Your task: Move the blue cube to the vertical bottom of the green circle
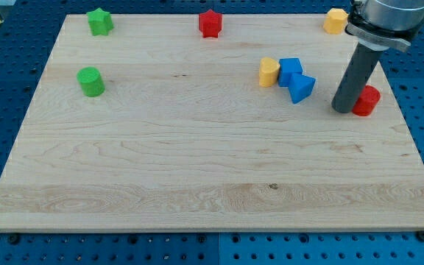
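The blue cube (290,71) lies right of the board's middle, touching a yellow heart-shaped block (269,72) on its left and a blue triangular block (301,87) at its lower right. The green circle (90,81) sits far off at the view's left. My tip (343,109) rests on the board to the right of the blue blocks, apart from them, and close against a red round block (366,100).
A green star-shaped block (99,21) sits at the top left, a red star-shaped block (210,23) at the top middle, a yellow block (336,20) at the top right. The wooden board (197,184) lies on a blue perforated table.
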Robot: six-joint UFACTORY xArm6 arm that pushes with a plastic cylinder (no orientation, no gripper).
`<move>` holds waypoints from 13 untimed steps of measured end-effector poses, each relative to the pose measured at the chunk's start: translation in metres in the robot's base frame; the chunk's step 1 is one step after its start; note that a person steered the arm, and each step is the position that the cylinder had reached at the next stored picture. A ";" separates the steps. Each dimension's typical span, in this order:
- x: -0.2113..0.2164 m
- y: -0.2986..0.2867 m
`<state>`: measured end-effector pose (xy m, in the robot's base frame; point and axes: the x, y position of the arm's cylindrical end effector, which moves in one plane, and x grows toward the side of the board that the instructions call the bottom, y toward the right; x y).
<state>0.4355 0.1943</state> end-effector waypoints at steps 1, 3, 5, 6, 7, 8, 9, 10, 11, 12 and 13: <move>0.000 -0.038; -0.001 -0.045; -0.001 -0.043; -0.006 -0.032; -0.016 -0.020; -0.031 -0.011; -0.046 -0.003; -0.069 -0.002; -0.089 -0.027; -0.093 -0.049; -0.078 -0.053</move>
<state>0.3575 0.1409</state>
